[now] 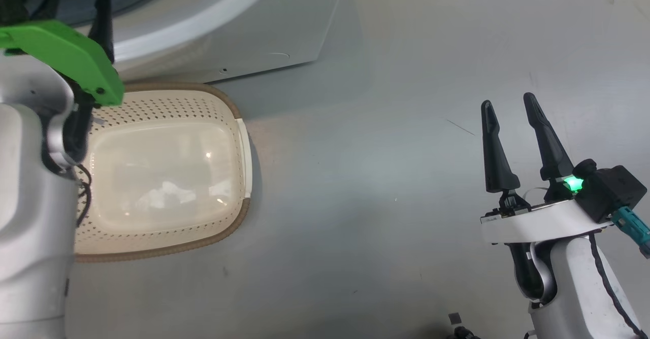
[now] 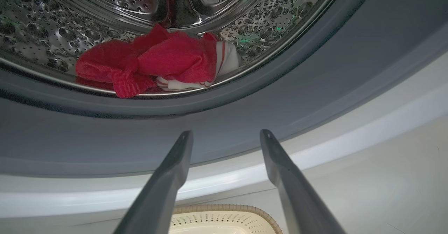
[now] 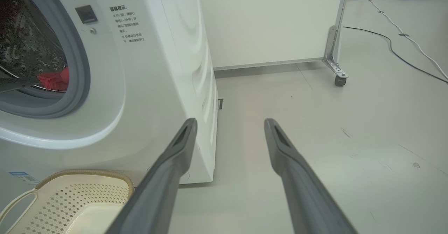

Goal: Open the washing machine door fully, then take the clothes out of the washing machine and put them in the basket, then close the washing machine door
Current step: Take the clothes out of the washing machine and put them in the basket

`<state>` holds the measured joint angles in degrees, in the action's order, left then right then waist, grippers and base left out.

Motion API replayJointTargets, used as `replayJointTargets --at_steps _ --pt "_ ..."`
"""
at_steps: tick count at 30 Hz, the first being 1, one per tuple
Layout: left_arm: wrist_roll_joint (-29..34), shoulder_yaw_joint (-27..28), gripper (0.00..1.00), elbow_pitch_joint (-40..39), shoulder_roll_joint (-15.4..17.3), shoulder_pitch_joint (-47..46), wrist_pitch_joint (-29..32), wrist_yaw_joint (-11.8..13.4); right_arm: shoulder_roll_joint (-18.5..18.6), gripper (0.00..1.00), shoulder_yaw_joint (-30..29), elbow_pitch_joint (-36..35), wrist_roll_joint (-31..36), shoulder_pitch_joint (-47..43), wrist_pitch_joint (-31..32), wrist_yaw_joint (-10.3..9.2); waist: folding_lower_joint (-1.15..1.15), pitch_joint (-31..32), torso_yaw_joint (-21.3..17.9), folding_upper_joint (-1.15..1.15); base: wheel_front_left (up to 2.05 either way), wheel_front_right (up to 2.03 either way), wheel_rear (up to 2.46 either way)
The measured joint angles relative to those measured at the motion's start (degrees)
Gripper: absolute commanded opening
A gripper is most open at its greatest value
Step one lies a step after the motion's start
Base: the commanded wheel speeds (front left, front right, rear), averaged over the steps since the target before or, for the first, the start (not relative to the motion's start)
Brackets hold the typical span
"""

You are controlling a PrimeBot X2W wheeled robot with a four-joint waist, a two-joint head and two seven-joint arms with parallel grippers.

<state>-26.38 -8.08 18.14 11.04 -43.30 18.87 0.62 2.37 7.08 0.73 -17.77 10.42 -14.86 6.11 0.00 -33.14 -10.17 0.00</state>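
Nearest, at the right, the right gripper (image 1: 508, 99) hangs over the bare grey floor (image 1: 381, 187), well apart from the basket (image 1: 225, 103); its two dark fingers stand apart with nothing between them. At the near left, the pale left forearm with its green cover (image 1: 66, 55) reaches forward over the basket's left side. The basket sits on the floor just in front of the washing machine (image 1: 254, 19), its far rim close to the machine's white front, and its smooth bottom lies bare.

Further on, the left gripper (image 2: 226, 131) hovers before the lower edge of the machine's round opening. Its fingers are spread and clear of everything, the tips pointing at the grey rubber seal (image 2: 315, 69). Beyond the seal lies the steel drum (image 2: 52, 27), and the clothes (image 2: 164, 59) rest in a red heap with white stripes on the drum's bottom, near its front lip.

On the machine's front, right of the opening, is a sticker (image 3: 127, 23) of printed text. Farthest back stands a white panel (image 3: 273, 20) on a caster, and a cable (image 3: 395, 48) trails across the floor to its right.
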Motion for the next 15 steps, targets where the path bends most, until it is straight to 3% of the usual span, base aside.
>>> replayJointTargets --at_steps 15 --pt "-0.25 3.26 1.00 1.49 6.27 -15.75 6.88 -0.75 0.00 1.00 2.99 0.86 -3.33 3.54 -0.01 0.32 0.00 -6.31 -5.89 0.00 0.00 0.00 0.00"
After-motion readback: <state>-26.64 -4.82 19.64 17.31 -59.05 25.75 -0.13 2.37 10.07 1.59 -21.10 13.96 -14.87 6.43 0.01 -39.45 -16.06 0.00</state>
